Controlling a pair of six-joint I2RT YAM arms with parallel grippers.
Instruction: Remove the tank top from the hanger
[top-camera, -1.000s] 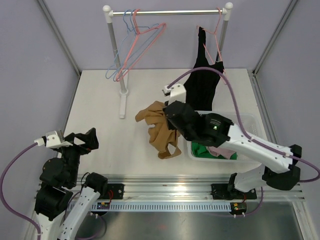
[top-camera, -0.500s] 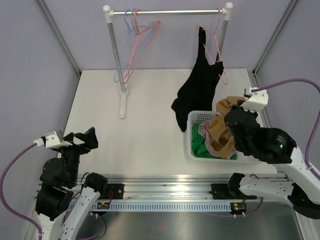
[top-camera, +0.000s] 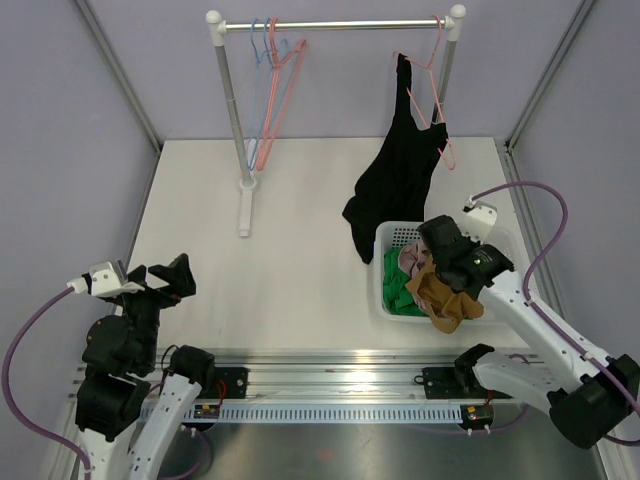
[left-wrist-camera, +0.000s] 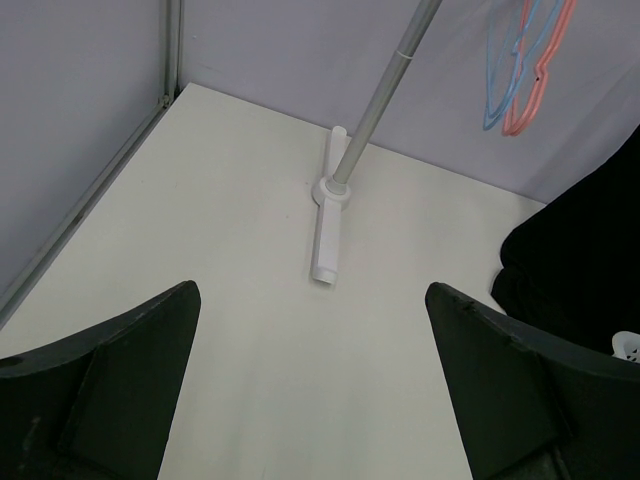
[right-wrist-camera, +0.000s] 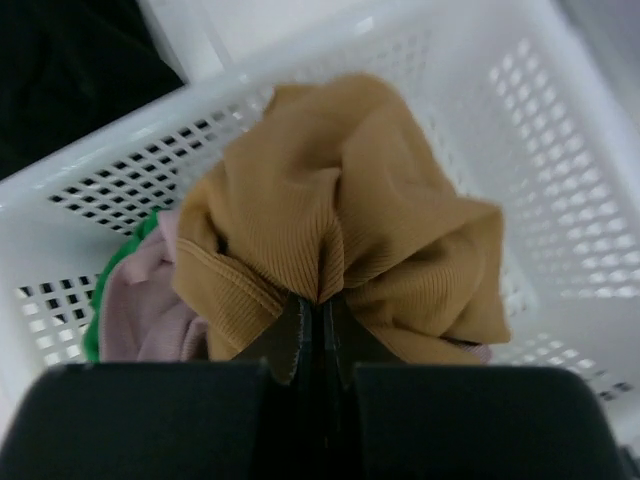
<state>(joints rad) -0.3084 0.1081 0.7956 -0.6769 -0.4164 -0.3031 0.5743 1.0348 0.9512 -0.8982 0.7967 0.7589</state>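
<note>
the right gripper (right-wrist-camera: 320, 300) is clamped tight on a fold of the tan tank top (right-wrist-camera: 340, 220), its fingers pressed together with only the ribbed cloth between them. the top hangs bunched from that pinch, free of any hanger, low over the near right part of the white basket (top-camera: 381, 290), above the green (top-camera: 398, 290) and pale pink (right-wrist-camera: 130, 310) clothes lying in it. so the step in hand looks like the drop-off. the next move calls for parting the fingers so the cloth falls inside the rim, perhaps easing a little toward the basket's middle first, since some fabric droops near the front wall. the left gripper (left-wrist-camera: 310, 300) is wide open and holds nothing, parked near its base. a black garment (top-camera: 400, 180) hangs on a pink hanger (top-camera: 443, 140) at the rail's right end.
</note>
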